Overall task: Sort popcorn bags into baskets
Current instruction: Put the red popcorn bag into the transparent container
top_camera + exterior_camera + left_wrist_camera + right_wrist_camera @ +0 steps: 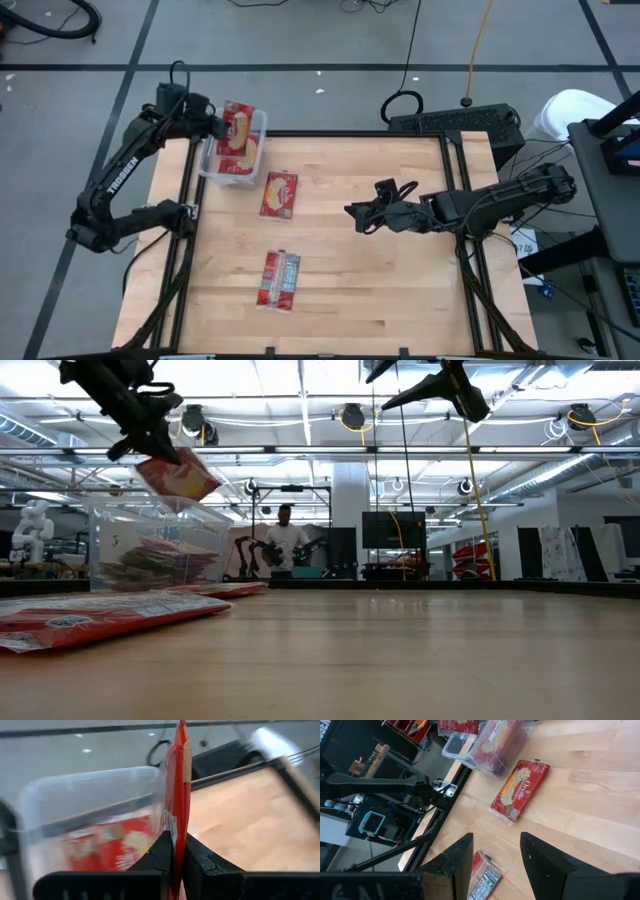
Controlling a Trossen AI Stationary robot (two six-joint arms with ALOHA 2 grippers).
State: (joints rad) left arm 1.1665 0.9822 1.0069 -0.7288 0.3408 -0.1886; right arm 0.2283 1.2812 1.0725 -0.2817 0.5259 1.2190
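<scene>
While my left gripper [178,851] hangs over the clear plastic rectangular basket [208,160] at the table's far left corner, it pinches a flat red popcorn bag [238,124]. My right gripper [357,216] hovers mid-table, fingers parted, empty. Two more red bags [279,194] lie on the wooden table [380,290].
</scene>
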